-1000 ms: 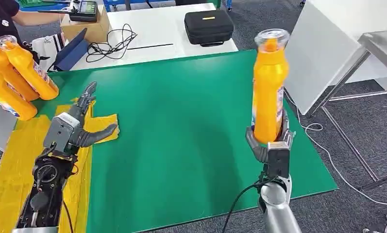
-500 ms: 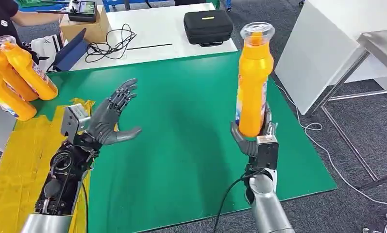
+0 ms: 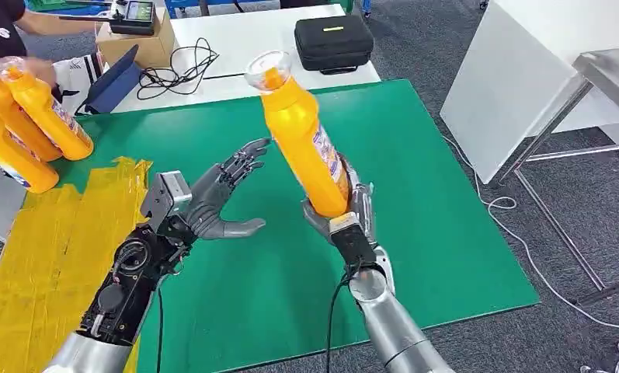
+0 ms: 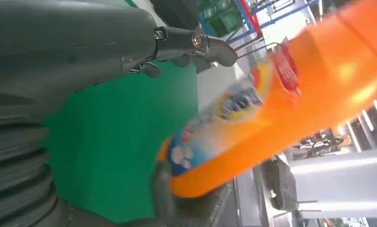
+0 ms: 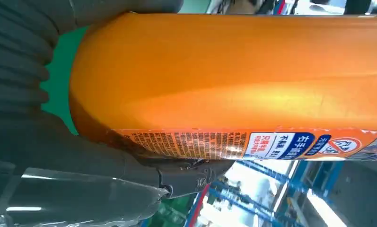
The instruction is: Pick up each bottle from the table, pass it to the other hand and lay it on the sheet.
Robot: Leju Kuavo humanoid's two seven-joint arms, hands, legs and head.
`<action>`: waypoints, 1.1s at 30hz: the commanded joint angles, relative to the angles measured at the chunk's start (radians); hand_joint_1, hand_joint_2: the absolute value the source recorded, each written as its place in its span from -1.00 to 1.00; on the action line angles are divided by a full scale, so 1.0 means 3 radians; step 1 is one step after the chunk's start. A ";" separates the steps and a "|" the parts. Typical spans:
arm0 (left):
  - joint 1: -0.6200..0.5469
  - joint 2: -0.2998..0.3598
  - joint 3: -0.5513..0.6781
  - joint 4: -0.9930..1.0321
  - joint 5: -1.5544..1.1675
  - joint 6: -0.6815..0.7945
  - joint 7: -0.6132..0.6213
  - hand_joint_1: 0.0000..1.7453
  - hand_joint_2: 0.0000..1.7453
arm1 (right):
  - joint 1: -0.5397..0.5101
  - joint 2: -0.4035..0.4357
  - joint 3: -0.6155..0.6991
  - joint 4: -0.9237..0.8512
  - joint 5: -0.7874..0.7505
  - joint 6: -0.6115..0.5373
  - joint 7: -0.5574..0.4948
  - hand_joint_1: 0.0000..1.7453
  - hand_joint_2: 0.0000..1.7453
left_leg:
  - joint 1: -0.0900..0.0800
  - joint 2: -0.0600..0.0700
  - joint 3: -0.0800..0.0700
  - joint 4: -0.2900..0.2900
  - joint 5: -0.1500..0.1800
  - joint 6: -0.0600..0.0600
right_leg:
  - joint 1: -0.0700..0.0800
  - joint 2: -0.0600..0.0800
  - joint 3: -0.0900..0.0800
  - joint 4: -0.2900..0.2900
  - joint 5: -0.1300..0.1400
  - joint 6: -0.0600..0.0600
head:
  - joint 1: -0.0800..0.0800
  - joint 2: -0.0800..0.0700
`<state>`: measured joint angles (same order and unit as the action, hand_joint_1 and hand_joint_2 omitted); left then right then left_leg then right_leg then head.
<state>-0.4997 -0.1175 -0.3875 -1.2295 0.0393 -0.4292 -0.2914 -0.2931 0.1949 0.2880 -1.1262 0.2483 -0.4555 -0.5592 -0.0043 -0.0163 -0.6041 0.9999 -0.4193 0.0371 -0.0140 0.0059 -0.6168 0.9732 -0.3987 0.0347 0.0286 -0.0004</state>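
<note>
My right hand (image 3: 345, 211) grips the base of an orange bottle (image 3: 302, 140) with a clear cap and holds it in the air over the green table (image 3: 415, 155), tilted toward my left. The same bottle (image 5: 233, 71) lies against that hand's fingers (image 5: 82, 161) in the right wrist view. My left hand (image 3: 217, 198) is raised beside it with fingers spread, a short gap away and holding nothing. From the left wrist the bottle (image 4: 281, 109) looms close beyond the fingers (image 4: 196, 45). The yellow sheet (image 3: 50, 249) lies at the table's left end.
Three more orange bottles (image 3: 26, 116) stand at the far left by the sheet. A person's arm (image 3: 57, 27) reaches over the white table (image 3: 236, 39) behind, which carries a black case (image 3: 334, 40), cables and a cardboard box (image 3: 135, 47). A white panel (image 3: 516, 85) leans at the right.
My right hand has carried the bottle leftward to the table's middle and tilted it toward my left hand. My left hand has moved right with fingers spread.
</note>
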 commanded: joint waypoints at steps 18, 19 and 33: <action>-0.0410 -0.0050 -0.0009 0.0774 0.0602 -0.0043 0.0149 -1.00 1.00 | -0.0373 0.0228 0.1209 0.1393 0.0541 -0.0273 -0.0063 1.00 1.00 | 0.0005 0.0005 0.0011 0.0002 -0.0006 -0.0007 | 0.0006 -0.0001 0.0013 -0.0002 -0.0005 -0.0004 | 0.0001 0.0000; -0.0442 -0.0048 -0.0008 0.0830 0.0632 -0.0046 0.0135 -1.00 1.00 | -0.0393 0.0253 0.1248 0.1459 0.0543 -0.0262 -0.0062 1.00 1.00 | 0.0004 0.0000 0.0007 0.0001 -0.0003 -0.0006 | 0.0005 -0.0005 0.0009 -0.0001 -0.0004 -0.0004 | 0.0001 0.0000; -0.0434 -0.0048 0.0050 0.0833 0.0786 0.0013 0.0089 1.00 1.00 | -0.0501 0.0314 0.1322 0.1639 0.0487 -0.0239 -0.0035 1.00 1.00 | 0.0006 -0.0001 0.0007 0.0005 -0.0005 -0.0008 | 0.0007 -0.0008 0.0009 0.0000 -0.0007 -0.0004 | 0.0001 0.0000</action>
<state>-0.5297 -0.1190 -0.3578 -1.0563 0.2648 -0.4379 -0.2682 -0.4247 0.2819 0.5676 -0.7553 0.3731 -0.5356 -0.5615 -0.0042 -0.0154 -0.6046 1.0000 -0.4188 0.0366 -0.0139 0.0062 -0.6183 0.9733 -0.3987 0.0347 0.0290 -0.0004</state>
